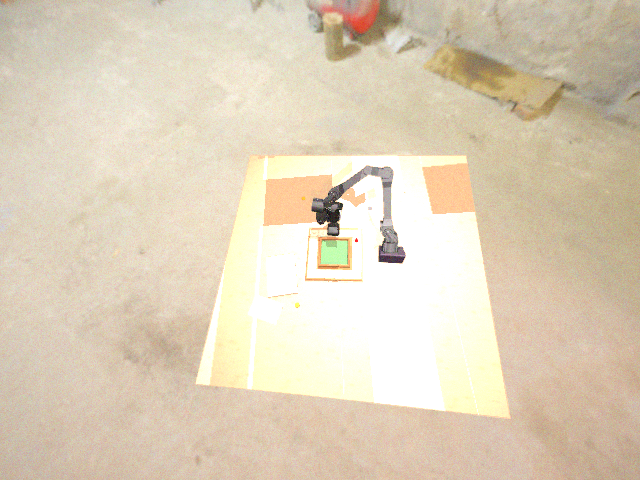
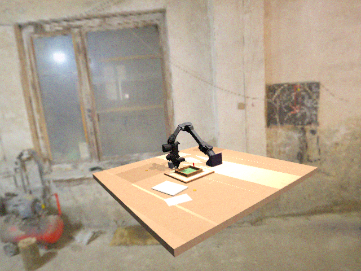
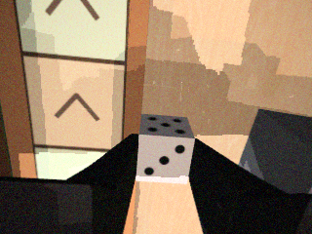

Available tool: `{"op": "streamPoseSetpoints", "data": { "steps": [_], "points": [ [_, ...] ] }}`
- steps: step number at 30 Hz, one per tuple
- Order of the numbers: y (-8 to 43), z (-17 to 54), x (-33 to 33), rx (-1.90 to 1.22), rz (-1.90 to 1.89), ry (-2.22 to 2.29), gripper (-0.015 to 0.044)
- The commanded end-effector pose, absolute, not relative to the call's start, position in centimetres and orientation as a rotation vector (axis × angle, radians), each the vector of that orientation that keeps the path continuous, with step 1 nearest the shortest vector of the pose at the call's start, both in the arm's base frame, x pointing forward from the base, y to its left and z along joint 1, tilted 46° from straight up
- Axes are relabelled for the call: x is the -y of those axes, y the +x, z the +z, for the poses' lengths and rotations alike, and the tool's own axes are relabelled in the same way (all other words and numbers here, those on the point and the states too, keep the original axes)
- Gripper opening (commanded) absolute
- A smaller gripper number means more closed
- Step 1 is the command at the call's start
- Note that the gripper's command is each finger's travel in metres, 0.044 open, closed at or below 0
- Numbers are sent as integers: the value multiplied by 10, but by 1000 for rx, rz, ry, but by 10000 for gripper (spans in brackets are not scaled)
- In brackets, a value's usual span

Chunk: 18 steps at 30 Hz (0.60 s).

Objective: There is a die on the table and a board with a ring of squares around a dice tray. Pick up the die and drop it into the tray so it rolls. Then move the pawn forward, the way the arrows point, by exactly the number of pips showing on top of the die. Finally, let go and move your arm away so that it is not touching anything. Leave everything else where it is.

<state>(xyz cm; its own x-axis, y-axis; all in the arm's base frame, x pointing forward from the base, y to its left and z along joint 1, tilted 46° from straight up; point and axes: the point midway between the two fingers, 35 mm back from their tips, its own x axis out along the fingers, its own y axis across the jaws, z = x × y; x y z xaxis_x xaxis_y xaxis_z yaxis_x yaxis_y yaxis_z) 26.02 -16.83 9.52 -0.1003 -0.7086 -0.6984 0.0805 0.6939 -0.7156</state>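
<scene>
On the table (image 2: 233, 186), just beyond the board's (image 1: 333, 276) far edge, our gripper (image 3: 164, 182) is clenched on the die (image 3: 165, 155). We judge it light, rigid and slick, so flat opposite faces suit.

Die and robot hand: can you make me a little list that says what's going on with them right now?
die: white cube beside the board's outer edge, five pips on top, three on the facing side
tool: shut on die, one dark finger pressing each side
board: arrow squares ringing the tray
tray: green floor, no die inside
pawn: small, red, on the board near the arm's base
step: die gripped, not yet dropped
</scene>
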Motion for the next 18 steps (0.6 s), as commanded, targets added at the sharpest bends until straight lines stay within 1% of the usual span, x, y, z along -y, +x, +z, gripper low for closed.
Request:
{"op": "streamPoseSetpoints", "data": {
  "steps": [1,18],
  "points": [
    [259,96,171,-1543,-730,-535,0],
    [277,150,107,-1545,-719,-523,0]
  ]
}}
